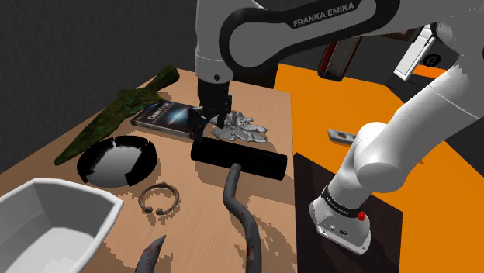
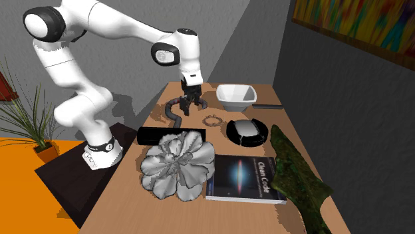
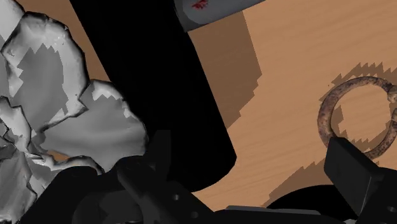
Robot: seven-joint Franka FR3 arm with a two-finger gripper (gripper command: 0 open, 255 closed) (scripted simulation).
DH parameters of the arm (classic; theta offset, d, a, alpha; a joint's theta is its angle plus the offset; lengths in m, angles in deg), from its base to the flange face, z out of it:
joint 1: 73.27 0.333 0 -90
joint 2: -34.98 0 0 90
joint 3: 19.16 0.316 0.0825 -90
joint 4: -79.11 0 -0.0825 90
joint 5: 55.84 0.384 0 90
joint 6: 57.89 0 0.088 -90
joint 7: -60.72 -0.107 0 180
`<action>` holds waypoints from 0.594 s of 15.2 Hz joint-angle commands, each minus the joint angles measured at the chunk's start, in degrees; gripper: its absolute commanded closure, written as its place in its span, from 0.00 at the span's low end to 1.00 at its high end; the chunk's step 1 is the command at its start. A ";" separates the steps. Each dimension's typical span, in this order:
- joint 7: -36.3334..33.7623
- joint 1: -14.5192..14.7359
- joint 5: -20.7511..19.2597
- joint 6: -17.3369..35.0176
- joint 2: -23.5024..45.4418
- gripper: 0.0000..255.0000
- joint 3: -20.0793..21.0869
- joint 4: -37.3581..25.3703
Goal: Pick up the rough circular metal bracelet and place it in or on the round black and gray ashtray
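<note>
The bracelet (image 1: 159,200) is a rusty brown open ring lying flat on the wooden table (image 1: 182,233). It lies beside the round black and grey ashtray (image 1: 118,160), towards the shoulder view's right. My gripper (image 1: 213,118) hangs open and empty above the far end of a black cylinder (image 1: 239,160), not far from the bracelet. In the second exterior view the gripper (image 2: 188,105) hovers to the left of the bracelet (image 2: 212,120) and the ashtray (image 2: 247,131). In the wrist view the bracelet (image 3: 326,121) lies just beyond the right finger (image 3: 353,168), outside the gripper (image 3: 248,143).
A grey crumpled flower-like object (image 1: 242,128), a dark book (image 1: 167,116) and a long green blade (image 1: 116,112) lie at the table's far side. A bent grey pipe (image 1: 240,209) with red stains lies near the bracelet. A white bowl (image 1: 46,225) stands beside the ashtray.
</note>
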 commanded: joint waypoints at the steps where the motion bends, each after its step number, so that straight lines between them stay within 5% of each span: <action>1: -2.47 0.28 -1.15 1.64 3.74 0.00 1.67 -2.64; 9: -13.19 2.91 -8.81 5.57 18.40 0.00 6.53 -14.12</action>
